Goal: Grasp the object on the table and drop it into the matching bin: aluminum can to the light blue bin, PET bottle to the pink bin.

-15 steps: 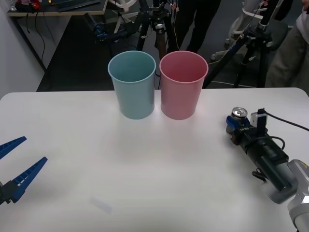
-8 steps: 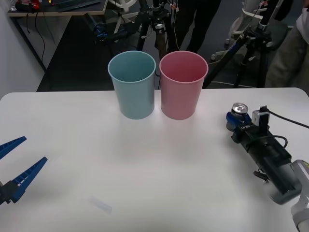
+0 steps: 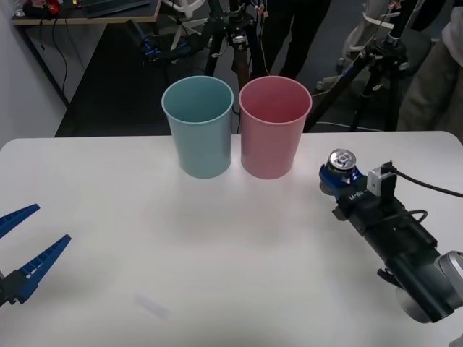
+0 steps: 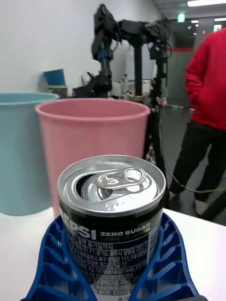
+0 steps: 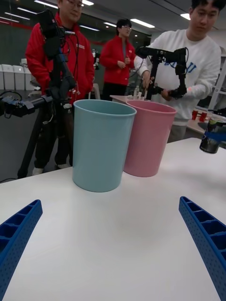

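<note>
- Since the earlier frames the right gripper [image 3: 338,179] has lifted the aluminum can [image 3: 340,168] and carried it a little toward the bins, away from the right edge of the table [image 3: 217,246].
- Standing near the far edge, the light blue bin [image 3: 198,129] and the pink bin [image 3: 274,129] are just beside each other, both upright and open.
- Now the can is upright between the blue fingers [image 4: 169,263], clamped on both sides, silver top up.
- From the can the matching bin lies to the left, beyond the pink one, so I judge the pink rim stands in the way and the can must pass over it.
- Near the left front corner the left gripper [image 3: 20,249] waits with fingers spread wide, holding nothing.
</note>
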